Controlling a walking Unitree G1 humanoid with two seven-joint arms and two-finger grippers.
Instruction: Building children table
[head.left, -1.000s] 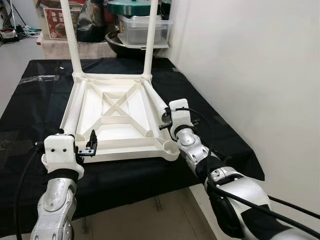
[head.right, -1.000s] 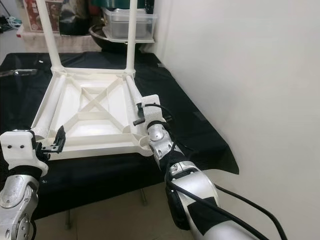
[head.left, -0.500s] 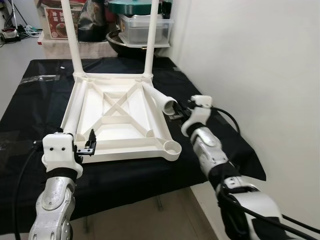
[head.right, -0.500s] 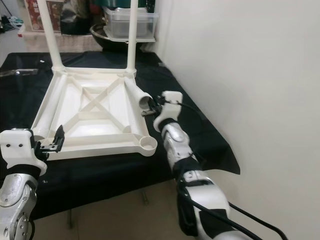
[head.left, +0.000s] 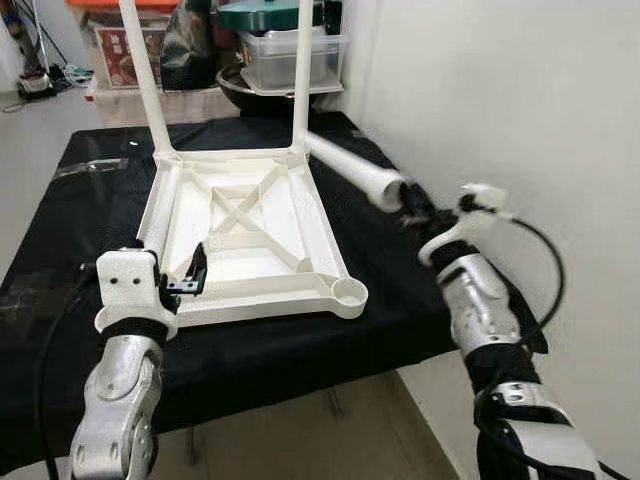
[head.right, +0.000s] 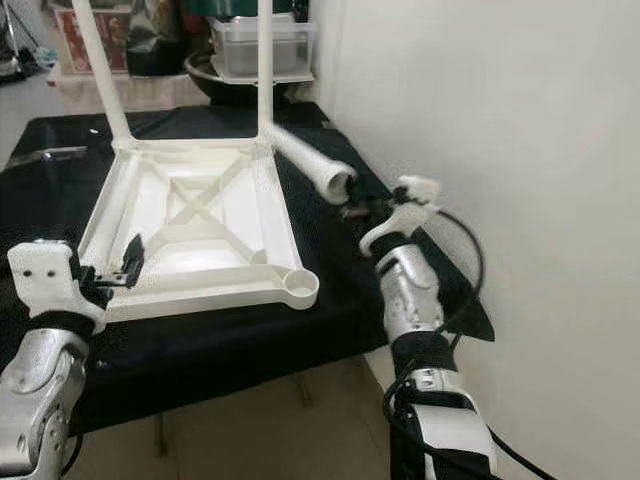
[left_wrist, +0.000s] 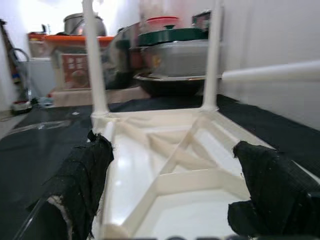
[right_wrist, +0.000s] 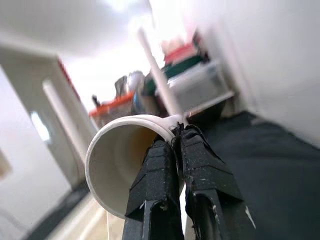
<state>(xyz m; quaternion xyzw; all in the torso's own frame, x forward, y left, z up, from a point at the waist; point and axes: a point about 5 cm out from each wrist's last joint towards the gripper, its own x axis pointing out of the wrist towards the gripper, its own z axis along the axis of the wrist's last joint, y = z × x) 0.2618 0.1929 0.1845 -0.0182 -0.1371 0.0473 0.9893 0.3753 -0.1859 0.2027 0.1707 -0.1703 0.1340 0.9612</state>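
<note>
A white plastic table top (head.left: 245, 225) lies upside down on the black-covered table (head.left: 80, 250). Two white legs (head.left: 303, 75) stand upright in its far corners. The round socket (head.left: 349, 292) at its near right corner is empty. My right gripper (head.left: 408, 200) is shut on the rim of the open end of a third white leg (head.left: 350, 168), which hangs in the air right of the table top, slanting toward the far right corner. In the right wrist view the fingertips (right_wrist: 170, 150) pinch that rim. My left gripper (head.left: 195, 275) is open at the top's near left edge.
A white wall (head.left: 520, 90) runs close along the right side. Behind the table stand a clear lidded bin (head.left: 290, 55), a dark pot and boxes. The table's near edge drops to a tiled floor (head.left: 300, 440).
My right gripper has lifted the third leg off the table top's right edge and swung its open end up and to the right. The left gripper has stayed at the near left edge.
</note>
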